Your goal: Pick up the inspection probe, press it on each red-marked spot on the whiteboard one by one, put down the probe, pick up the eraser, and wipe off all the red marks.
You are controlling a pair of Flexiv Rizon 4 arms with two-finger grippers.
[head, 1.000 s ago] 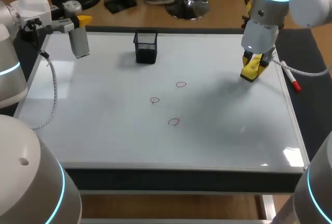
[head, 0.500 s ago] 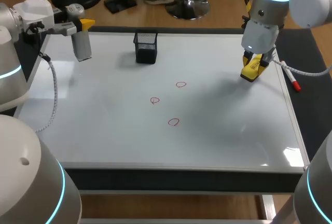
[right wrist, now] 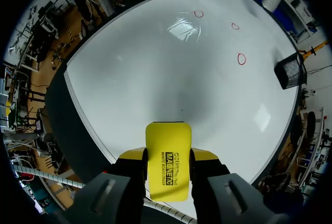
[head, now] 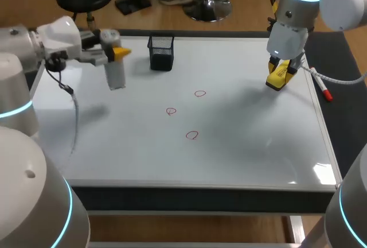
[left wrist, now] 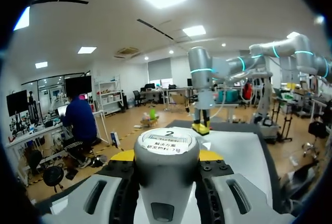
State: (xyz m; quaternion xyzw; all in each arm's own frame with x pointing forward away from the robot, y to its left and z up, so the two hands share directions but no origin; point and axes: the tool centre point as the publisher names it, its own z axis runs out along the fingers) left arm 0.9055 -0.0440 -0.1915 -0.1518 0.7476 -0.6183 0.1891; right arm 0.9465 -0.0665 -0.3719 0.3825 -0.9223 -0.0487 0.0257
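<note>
My left gripper [head: 117, 54] is shut on the grey cylindrical probe [head: 115, 73], which hangs upright above the back left of the whiteboard [head: 114, 139]. In the left wrist view the probe's labelled cap [left wrist: 167, 149] fills the space between the fingers. Three small red circles [head: 199, 93], [head: 171, 111], [head: 192, 135] sit near the board's middle, well to the right of the probe. My right gripper [head: 280, 71] is shut on the yellow eraser [head: 277, 77] above the back right of the board. From the right wrist the eraser [right wrist: 167, 159] shows between the yellow tips, with the red circles [right wrist: 235, 26] far ahead.
A black mesh cup [head: 161, 51] stands at the back middle of the board, just right of the probe. A red marker [head: 325, 94] lies on the dark strip beyond the board's right edge. A cable hangs from my left wrist over the board's left side.
My left arm has carried the probe rightward and forward, from the back left corner to over the board near the mesh cup. The right arm and eraser have not moved.
</note>
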